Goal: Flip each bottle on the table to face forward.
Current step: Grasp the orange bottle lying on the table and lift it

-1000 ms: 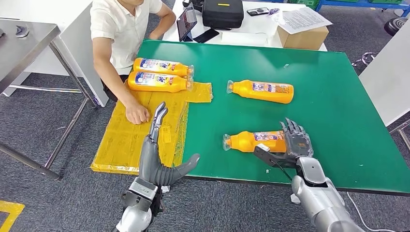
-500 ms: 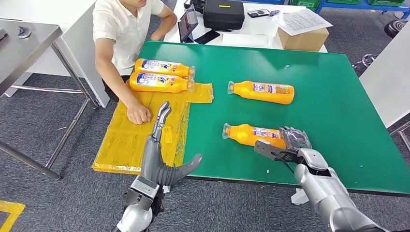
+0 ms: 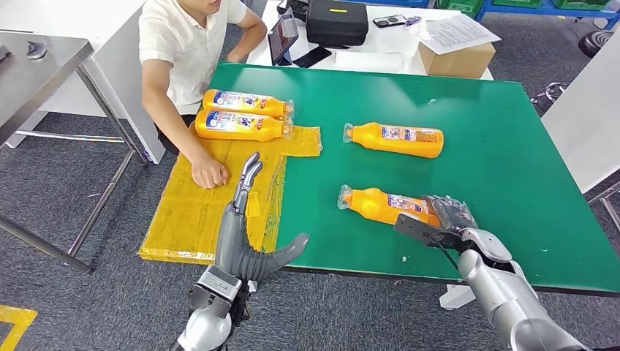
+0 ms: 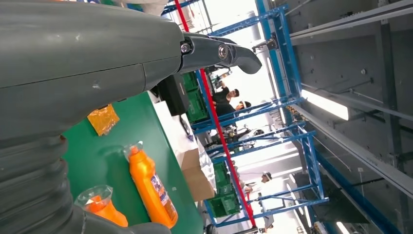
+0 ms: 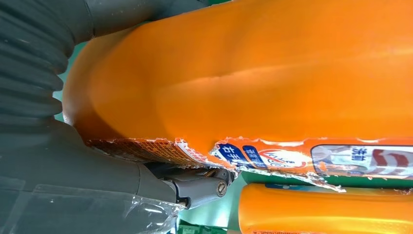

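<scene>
Four orange detergent bottles lie flat; my right hand (image 3: pixel 447 218) grips the nearest bottle (image 3: pixel 384 205) by its base to roll its label forward, my left hand (image 3: pixel 245 223) open, idle.

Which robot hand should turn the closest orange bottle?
The right hand: it already grips the base of the nearest bottle. The left hand hovers open over the yellow sheet, away from that bottle.

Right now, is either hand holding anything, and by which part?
The right hand grips the near orange bottle at its base end, opposite the cap. The left hand holds nothing, fingers extended.
</scene>
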`<control>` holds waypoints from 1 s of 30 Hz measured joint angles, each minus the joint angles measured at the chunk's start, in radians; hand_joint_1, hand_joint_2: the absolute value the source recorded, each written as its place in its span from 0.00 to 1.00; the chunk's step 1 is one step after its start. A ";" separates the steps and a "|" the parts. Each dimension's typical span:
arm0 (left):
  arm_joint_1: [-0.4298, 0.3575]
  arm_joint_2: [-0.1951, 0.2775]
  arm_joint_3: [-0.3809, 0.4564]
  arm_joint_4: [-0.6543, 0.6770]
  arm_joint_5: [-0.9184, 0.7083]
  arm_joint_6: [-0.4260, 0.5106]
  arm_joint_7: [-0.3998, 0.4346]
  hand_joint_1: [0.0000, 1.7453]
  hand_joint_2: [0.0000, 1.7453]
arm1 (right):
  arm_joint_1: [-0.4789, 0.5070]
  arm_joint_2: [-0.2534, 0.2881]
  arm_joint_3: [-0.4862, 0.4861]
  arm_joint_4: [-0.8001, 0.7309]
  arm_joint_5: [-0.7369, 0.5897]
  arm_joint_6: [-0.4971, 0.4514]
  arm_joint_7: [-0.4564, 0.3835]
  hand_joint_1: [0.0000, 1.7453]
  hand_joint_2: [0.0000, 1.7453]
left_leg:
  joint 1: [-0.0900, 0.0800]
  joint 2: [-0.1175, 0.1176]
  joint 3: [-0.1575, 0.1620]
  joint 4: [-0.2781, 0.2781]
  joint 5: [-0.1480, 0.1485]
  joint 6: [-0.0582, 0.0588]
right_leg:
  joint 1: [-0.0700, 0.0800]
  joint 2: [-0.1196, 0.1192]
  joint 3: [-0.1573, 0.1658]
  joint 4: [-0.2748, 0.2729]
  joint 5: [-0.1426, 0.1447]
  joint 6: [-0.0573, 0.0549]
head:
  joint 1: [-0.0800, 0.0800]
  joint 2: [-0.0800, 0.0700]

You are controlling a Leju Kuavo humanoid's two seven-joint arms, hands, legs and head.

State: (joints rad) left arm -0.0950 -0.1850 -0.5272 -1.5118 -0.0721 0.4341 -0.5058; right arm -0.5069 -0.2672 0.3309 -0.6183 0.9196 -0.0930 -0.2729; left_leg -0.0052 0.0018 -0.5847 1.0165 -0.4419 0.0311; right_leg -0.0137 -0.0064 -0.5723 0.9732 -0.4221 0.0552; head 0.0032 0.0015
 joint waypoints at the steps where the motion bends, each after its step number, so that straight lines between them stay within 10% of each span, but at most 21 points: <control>1: 0.000 0.000 0.000 0.000 0.000 0.000 0.000 0.00 1.00 | 0.002 -0.001 -0.001 -0.001 -0.001 0.000 -0.001 1.00 1.00 | 0.000 0.000 0.000 0.000 0.000 0.000 | 0.000 0.000 0.000 0.000 0.000 0.000 | 0.000 0.000; 8: 0.001 0.000 0.001 0.000 0.064 -0.040 0.009 0.00 1.00 | 0.047 -0.002 -0.028 -0.044 -0.157 0.008 -0.082 1.00 1.00 | 0.000 0.000 0.000 0.000 0.000 0.000 | 0.000 0.000 0.008 0.000 0.000 0.000 | 0.000 0.000; 16: 0.029 -0.005 0.026 0.079 0.509 -0.160 0.194 0.00 1.00 | 0.236 0.056 -0.086 -0.304 -0.382 -0.011 -0.177 1.00 1.00 | 0.001 0.001 -0.004 0.000 0.000 -0.001 | 0.001 0.001 0.007 0.001 0.001 0.000 | 0.000 0.000; 30: 0.031 0.022 0.007 0.150 0.530 -0.212 0.194 0.00 1.00 | 0.376 0.171 -0.078 -0.625 -0.601 0.079 -0.246 1.00 1.00 | 0.000 -0.001 -0.018 0.000 0.002 -0.001 | 0.000 0.000 -0.004 0.003 0.000 0.001 | 0.000 0.000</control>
State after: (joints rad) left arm -0.0642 -0.1634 -0.5198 -1.3621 0.4576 0.2222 -0.3120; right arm -0.1307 -0.0964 0.2534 -1.2437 0.3191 -0.0142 -0.5189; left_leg -0.0053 0.0007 -0.6024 1.0163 -0.4400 0.0302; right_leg -0.0141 -0.0062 -0.5766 0.9758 -0.4216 0.0559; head 0.0030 0.0015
